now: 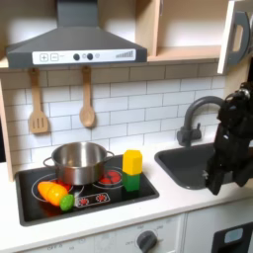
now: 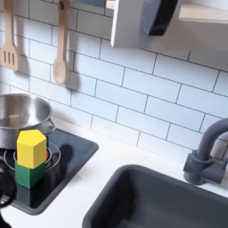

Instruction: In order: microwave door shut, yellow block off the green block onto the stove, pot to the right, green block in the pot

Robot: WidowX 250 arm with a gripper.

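Observation:
The microwave door (image 1: 235,36), white with a dark grey handle, stands swung open at the first exterior view's top right; its dark handle (image 2: 164,14) shows at the top of the second exterior view. The yellow block (image 1: 131,160) (image 2: 31,148) sits on the green block (image 1: 131,182) (image 2: 29,175) on the black stove (image 1: 109,203) (image 2: 75,157). Behind them on the stove stands the steel pot (image 1: 79,161) (image 2: 21,116). My black gripper (image 1: 213,182) hangs over the sink, well right of the blocks. The dark, blurred fingers hide whether they are apart.
A dark sink basin (image 1: 193,166) (image 2: 160,200) with a grey faucet (image 1: 198,111) (image 2: 207,153) lies beside the stove. Orange-yellow toy food (image 1: 53,191) and a lime-green piece (image 1: 66,203) rest on the stove's front left. A wooden spatula (image 1: 38,104) and spoon (image 1: 87,99) hang on the tiles under the range hood (image 1: 74,40).

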